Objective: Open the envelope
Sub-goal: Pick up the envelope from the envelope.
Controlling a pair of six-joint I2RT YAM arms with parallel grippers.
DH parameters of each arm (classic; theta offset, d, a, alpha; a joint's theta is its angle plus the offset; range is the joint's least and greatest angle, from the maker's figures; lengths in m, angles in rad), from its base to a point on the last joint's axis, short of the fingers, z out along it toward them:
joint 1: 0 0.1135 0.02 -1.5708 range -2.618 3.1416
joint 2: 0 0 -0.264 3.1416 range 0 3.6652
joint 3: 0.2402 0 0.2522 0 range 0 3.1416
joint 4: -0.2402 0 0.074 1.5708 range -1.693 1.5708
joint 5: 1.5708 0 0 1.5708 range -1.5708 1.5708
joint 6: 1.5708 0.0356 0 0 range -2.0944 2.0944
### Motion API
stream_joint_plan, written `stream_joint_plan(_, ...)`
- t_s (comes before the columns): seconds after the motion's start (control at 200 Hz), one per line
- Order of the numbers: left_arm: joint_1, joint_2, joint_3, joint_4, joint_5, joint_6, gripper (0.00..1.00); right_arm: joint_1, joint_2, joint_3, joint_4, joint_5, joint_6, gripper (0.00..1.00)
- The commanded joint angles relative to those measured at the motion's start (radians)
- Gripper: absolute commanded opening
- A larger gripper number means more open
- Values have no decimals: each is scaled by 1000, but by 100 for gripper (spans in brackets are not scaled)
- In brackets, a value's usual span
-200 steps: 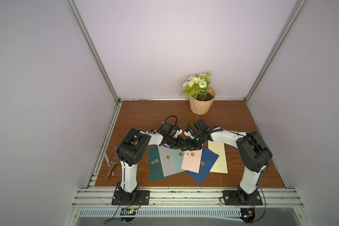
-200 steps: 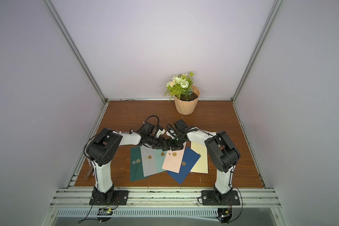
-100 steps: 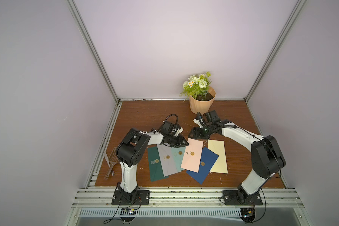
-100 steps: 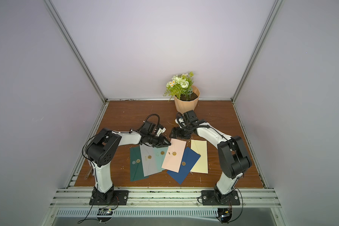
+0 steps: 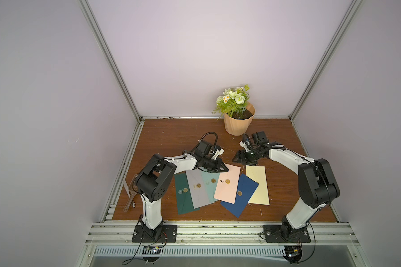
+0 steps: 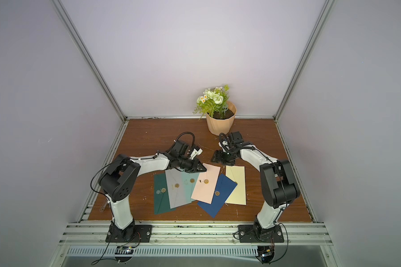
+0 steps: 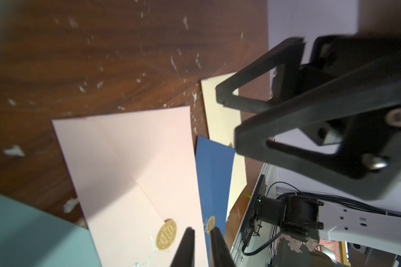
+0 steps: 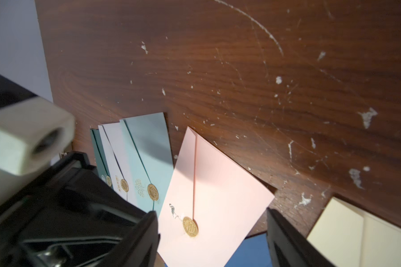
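The pink envelope (image 5: 227, 185) (image 6: 205, 187) lies flat among several fanned envelopes, its flap down with the tip under a gold seal (image 8: 190, 226) (image 7: 166, 234). My left gripper (image 5: 226, 170) (image 6: 204, 170) (image 7: 200, 231) hovers at the envelope's far left corner. Its fingers are drawn almost together with only a sliver between them, and nothing is in it. My right gripper (image 5: 239, 157) (image 6: 217, 158) (image 8: 212, 238) stands wide open just beyond the envelope's far edge and holds nothing. In the right wrist view the pink envelope (image 8: 218, 191) shows between its fingers, lower down.
Dark green (image 5: 183, 196), grey (image 5: 198, 191), teal (image 5: 210, 185), navy (image 5: 240, 198) and cream (image 5: 258, 185) envelopes overlap around the pink one. A flower pot (image 5: 239, 122) stands at the back, close behind the right wrist. A brown tool (image 5: 131, 196) lies on the table by its left edge. Paper scraps dot the wood.
The right gripper drew back from the pink envelope's far edge toward the pot, then held there. The left gripper's fingers closed up and it stayed by the envelope's corner.
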Motion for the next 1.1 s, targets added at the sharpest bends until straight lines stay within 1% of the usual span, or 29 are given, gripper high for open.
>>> stream_joint_plan(0.0,-35,21,-8,-59,-13,10,16,-12,7,-20,-14,-26,-31,77)
stream_joint_plan(0.09,-35,9,-21,-54,-32,4,16,-20,9,-40,-3,-36,-32,77)
stream_joint_plan(0.365,-36,12,-33,-42,-32,-7,16,-23,57,-69,34,-69,-34,77)
stream_joint_plan(0.495,-35,24,-33,-73,-52,2,15,-25,82,-68,52,-72,-25,77)
stream_joint_plan(0.565,-34,33,-32,-99,-72,12,14,-23,92,-69,63,-84,-20,77)
stream_joint_plan(0.676,-34,50,-38,-107,-72,16,14,-25,106,-78,83,-112,-9,76)
stream_joint_plan(0.916,-34,77,-44,-117,-70,27,13,-24,112,-106,145,-208,19,72)
stream_joint_plan(1.096,-34,96,-44,-117,-59,32,13,-24,107,-138,234,-342,63,66)
